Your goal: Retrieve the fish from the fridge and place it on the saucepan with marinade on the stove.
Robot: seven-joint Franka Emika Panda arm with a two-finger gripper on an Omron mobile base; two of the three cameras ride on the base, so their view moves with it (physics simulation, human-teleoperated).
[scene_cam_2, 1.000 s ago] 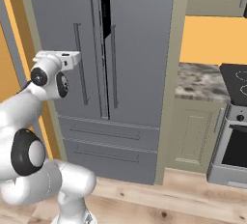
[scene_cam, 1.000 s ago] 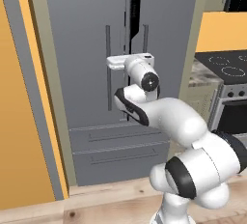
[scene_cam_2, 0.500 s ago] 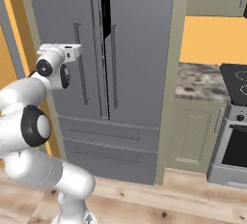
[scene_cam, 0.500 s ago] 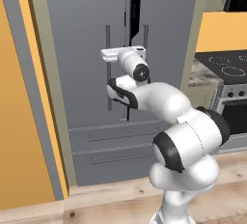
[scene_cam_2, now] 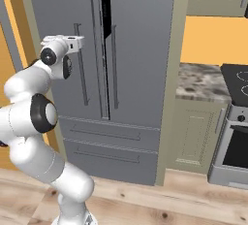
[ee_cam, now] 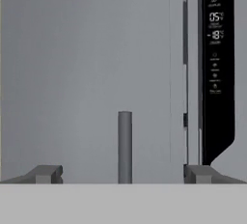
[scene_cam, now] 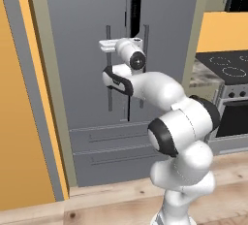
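We see the fridge [scene_cam: 97, 73] as a tall grey unit with two upper doors shut, a black display strip [ee_cam: 215, 63] along the edge of the right door, slim vertical handles, and two grey drawers [scene_cam: 109, 146] below. It stands between an orange wall panel [scene_cam: 19, 122] on the left and a beige cabinet with a speckled stone surface [scene_cam_2: 201, 81] on the right. The stove [scene_cam_2: 237, 81] sits just beyond that surface, black top with white burner rings, knobs on its front. The tool [ee_cam: 123, 175] is fully released, fingers [ee_cam: 46, 174] spread wide and holding nothing. In the hand view the left door handle [ee_cam: 125, 146] stands upright midway between the two fingertips, its top end just above them. We cannot tell whether the fingers reach the handle or stop short of it. In the left base view the tool [scene_cam: 104, 45] sits level at the upper end of that handle, pointed at the door face.
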